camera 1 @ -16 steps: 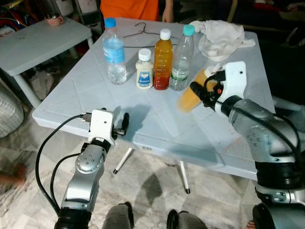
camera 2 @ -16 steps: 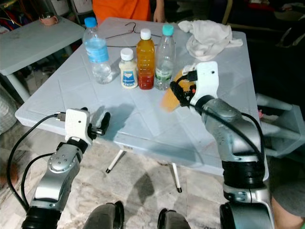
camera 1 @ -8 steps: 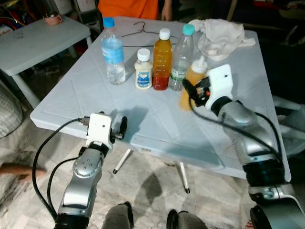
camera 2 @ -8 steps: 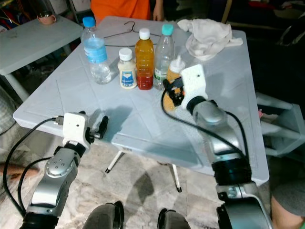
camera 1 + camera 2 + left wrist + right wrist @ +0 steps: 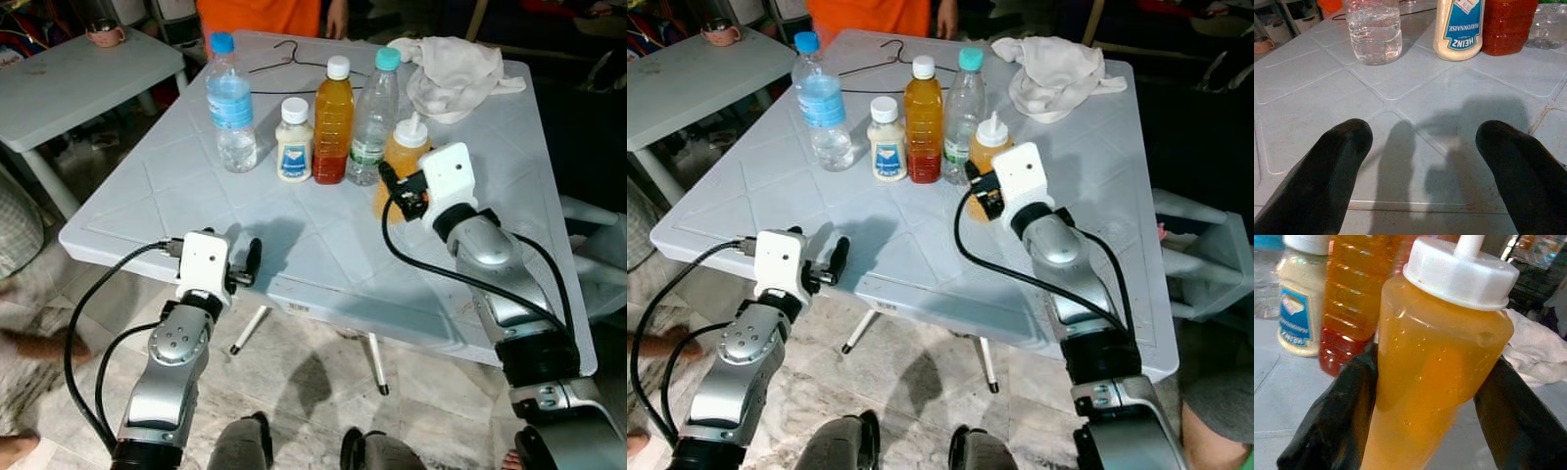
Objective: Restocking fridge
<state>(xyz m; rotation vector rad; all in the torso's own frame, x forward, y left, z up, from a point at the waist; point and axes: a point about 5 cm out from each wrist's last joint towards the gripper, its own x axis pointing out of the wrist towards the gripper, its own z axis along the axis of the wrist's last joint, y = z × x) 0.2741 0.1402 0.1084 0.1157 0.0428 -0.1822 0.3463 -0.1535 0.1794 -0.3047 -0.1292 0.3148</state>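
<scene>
On the pale blue plastic table (image 5: 323,255), the right gripper (image 5: 396,193) now holds the orange squeeze bottle with a white nozzle cap (image 5: 400,166) upright; a second ago it was tilted and lifted. Left to right stand five containers: one blue-capped clear water bottle (image 5: 231,104), one white mayonnaise jar (image 5: 294,140), one amber juice bottle (image 5: 334,121), one teal-capped clear bottle (image 5: 373,118), then the squeeze bottle. At the near edge, the left gripper (image 5: 1420,171) hovers, fingers spread, holding nothing.

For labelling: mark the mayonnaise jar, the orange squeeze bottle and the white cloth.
White-capped mayonnaise jar (image 5: 295,152), left eye view, blue label.
Orange squeeze bottle with white nozzle cap (image 5: 1435,382), right wrist view, body.
Crumpled white cloth (image 5: 1050,69), right eye view, middle.
</scene>
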